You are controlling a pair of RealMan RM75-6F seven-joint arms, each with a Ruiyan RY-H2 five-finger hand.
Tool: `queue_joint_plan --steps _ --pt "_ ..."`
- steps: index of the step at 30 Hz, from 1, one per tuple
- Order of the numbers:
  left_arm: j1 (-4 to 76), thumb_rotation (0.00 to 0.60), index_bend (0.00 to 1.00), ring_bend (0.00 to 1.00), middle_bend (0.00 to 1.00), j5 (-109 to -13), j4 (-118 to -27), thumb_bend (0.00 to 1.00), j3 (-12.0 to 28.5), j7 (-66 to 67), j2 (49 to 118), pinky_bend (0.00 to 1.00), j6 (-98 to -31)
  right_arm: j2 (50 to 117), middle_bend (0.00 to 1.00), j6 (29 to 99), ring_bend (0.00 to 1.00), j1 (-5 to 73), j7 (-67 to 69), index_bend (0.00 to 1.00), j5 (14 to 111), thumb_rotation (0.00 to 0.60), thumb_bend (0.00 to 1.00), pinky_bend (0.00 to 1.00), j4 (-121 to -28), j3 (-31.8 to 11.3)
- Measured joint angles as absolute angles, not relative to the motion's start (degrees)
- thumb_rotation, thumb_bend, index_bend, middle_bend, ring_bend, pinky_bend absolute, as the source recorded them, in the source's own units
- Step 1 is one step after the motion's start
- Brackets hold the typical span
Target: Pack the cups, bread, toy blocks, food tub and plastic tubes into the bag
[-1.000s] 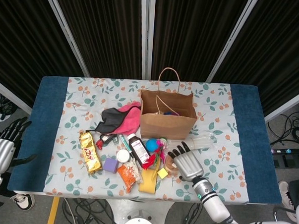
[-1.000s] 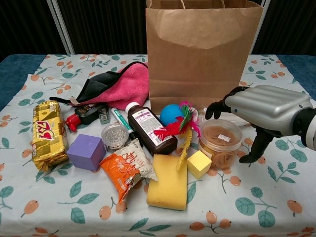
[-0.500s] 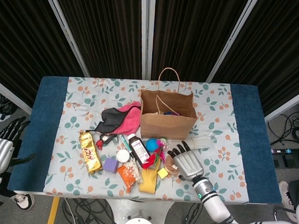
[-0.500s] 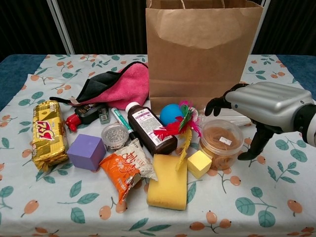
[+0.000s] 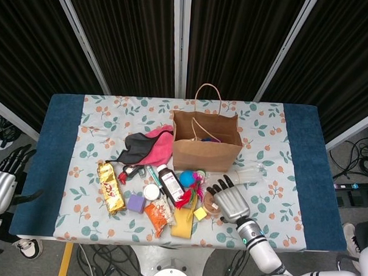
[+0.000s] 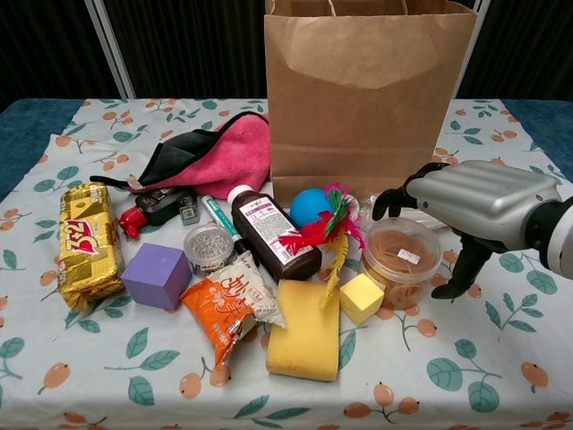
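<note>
The brown paper bag stands upright and open-topped at mid table. In front of it sits the clear food tub. My right hand arches over the tub with fingers spread above its far rim and the thumb down at its right side; no firm grip shows. A yellow block lies just left of the tub, a purple block and a gold bread packet far to the left. A clear plastic tube lies right of the bag. My left hand hangs off the table's left edge, fingers apart.
Clutter fills the front: a yellow sponge, an orange snack packet, a brown bottle, a blue ball, a feather toy, a small tin and a pink and black cloth.
My right hand has shifted slightly over the food tub, lifting a little and settling back. The tub and the other objects have not moved.
</note>
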State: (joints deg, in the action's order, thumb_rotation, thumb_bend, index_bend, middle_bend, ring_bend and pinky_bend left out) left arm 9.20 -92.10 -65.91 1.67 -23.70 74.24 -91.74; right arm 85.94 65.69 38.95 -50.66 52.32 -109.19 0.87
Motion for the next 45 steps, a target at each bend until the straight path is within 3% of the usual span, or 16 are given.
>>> queue_joint_plan --steps 6,17,24,31,38,45 --pt "9.1 0.6 0.13 0.08 0.16 -92.0 -65.5 0.03 1.7 -24.0 74.4 0.2 -91.9 86.8 0.29 66.6 0.15 39.0 -50.7 0.31 53.1 0.6 0.0 0.0 -108.6 0.8" --pt "9.0 0.6 0.13 0.08 0.15 -92.1 -65.2 0.03 1.7 -24.1 74.6 0.2 -92.0 88.7 0.42 69.7 0.29 37.7 -50.5 0.48 56.6 0.6 0.14 0.09 -106.6 1.1" --pt "9.2 0.6 0.13 0.08 0.16 -92.3 -65.9 0.03 1.7 -23.9 74.2 0.2 -91.9 87.2 0.43 71.8 0.29 36.9 -48.9 0.5 60.8 0.6 0.14 0.1 -109.8 0.3" --pt "9.5 0.6 0.13 0.08 0.16 -92.5 -66.9 0.03 1.8 -23.4 74.0 0.2 -91.6 81.9 0.44 76.4 0.31 36.0 -47.8 0.5 69.7 0.6 0.14 0.1 -119.8 -1.9" --pt "9.8 0.6 0.13 0.08 0.16 -92.8 -67.6 0.03 1.6 -22.8 73.7 0.2 -91.2 74.9 0.44 81.8 0.31 35.1 -46.2 0.5 76.6 0.6 0.15 0.11 -128.8 -8.6" --pt "10.1 0.6 0.13 0.08 0.15 -92.9 -68.4 0.03 1.7 -22.2 73.3 0.2 -91.1 73.7 0.44 83.3 0.3 37.1 -44.1 0.5 73.3 0.6 0.16 0.11 -128.6 -19.0"
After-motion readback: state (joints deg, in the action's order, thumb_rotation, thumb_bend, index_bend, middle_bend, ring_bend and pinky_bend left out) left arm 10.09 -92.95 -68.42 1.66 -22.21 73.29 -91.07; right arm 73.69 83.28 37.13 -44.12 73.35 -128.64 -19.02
